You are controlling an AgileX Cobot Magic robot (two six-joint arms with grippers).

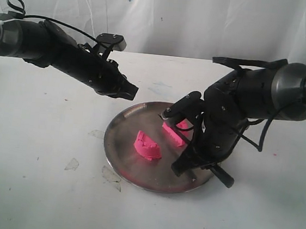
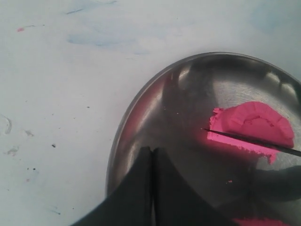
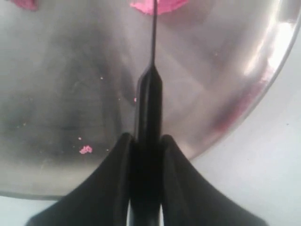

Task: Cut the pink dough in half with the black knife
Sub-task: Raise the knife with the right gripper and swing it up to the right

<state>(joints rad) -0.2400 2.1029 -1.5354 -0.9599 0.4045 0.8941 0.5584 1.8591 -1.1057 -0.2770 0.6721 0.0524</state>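
White cloth (image 1: 206, 21) hangs behind a paint-flecked white desk (image 1: 36, 179), where a round steel plate (image 1: 121, 144) sits between two black robot arms. The pink dough (image 1: 147, 145) lies on the plate in two pieces. One is near the middle, and the second piece (image 1: 172, 132) is just beside it, partly under the right arm.

The right hand (image 3: 147, 141) is clamped on the handle of the black knife (image 3: 148, 108). Its thin blade (image 2: 254, 140) runs along the straight cut edge of that second piece; whether steel touches dough there cannot be told. The left hand (image 1: 127, 91), fingers pressed together and holding nothing, hovers over the plate's left rim, apart from both pieces. Pink crumbs (image 3: 85, 149) dot the steel.

By the look of it, the cut is made and the job is at its closing step. The next move likely calls for lifting the blade straight up and clear. It should go gently, since soft dough may cling and drag a piece along.
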